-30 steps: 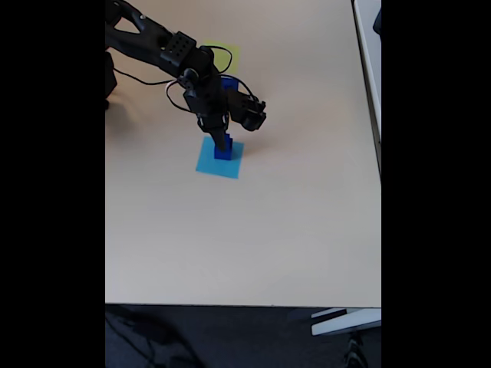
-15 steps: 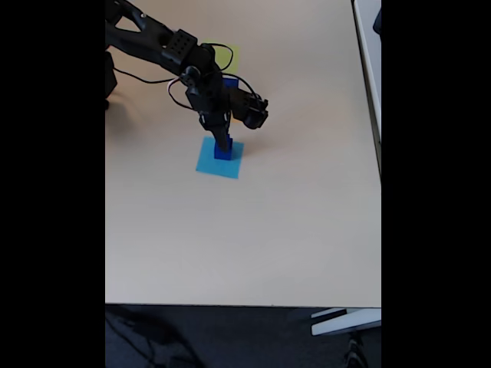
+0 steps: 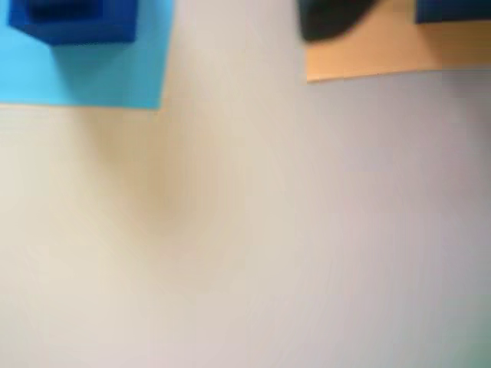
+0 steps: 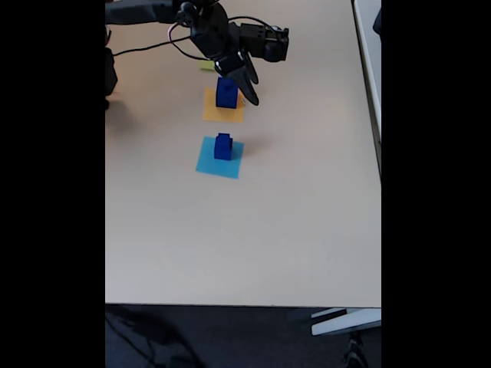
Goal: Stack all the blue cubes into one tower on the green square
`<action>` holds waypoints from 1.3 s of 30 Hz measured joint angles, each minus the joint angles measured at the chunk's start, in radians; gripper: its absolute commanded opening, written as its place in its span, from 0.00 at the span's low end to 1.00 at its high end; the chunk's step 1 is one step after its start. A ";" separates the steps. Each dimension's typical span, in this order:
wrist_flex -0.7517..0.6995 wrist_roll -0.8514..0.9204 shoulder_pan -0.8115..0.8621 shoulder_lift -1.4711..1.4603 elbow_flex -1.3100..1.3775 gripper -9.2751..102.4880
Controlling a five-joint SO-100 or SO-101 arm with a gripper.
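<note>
In the fixed view my gripper [image 4: 245, 90] hangs at the top of the table, just right of a dark blue cube [image 4: 225, 93] that stands on the orange square [image 4: 222, 112]. Its fingers look spread, with nothing seen between them. A short stack of smaller blue cubes [image 4: 223, 146] stands on the light-blue square [image 4: 219, 163] below. A sliver of the green square [image 4: 205, 66] peeks out under the arm. The blurred wrist view has a blue cube [image 3: 73, 19] on light-blue paper [image 3: 84, 77], a dark finger [image 3: 330, 19] and another blue cube [image 3: 453, 9] on orange paper [image 3: 383, 54].
The black arm and its cables [image 4: 169, 15] cross the top left of the beige table [image 4: 245, 238]. The table's right edge [image 4: 379, 153] and front edge [image 4: 245, 305] bound the surface. A white object [image 4: 345, 320] lies below the front edge.
The gripper has lifted off the stack on the light-blue square and swung up and back to beside the cube on the orange square. The orange square and its cube have come into view.
</note>
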State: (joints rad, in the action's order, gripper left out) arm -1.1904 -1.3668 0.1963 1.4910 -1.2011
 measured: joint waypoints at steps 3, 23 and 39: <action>0.012 -0.058 -0.075 0.037 -0.084 0.32; 0.273 0.100 -0.155 0.015 -0.413 0.35; 0.071 0.026 -0.209 -0.060 -0.239 0.35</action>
State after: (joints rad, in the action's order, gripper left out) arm -1.1198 -1.3407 -0.0123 1.4312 -1.4404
